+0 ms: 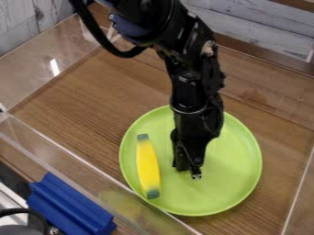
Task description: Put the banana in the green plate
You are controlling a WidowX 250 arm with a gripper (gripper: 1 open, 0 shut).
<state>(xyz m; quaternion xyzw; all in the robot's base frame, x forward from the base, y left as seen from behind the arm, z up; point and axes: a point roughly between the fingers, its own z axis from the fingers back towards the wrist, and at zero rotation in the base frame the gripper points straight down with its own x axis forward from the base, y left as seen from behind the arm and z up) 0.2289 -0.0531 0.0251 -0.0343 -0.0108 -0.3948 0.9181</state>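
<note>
A: Where is the small curved yellow plastic banana (pixel 147 165)?
B: It lies on the left side of the big round lime-green plastic plate (pixel 233 184).
A: And the black gripper (pixel 190 170)?
B: Pinched shut, holding nothing, just beside the banana

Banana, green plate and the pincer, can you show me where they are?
banana (pixel 147 164), camera view, middle of its yellow body
green plate (pixel 236 156), camera view, bare floor right of the arm
pincer (pixel 189 168), camera view, shut tips over the plate
</note>
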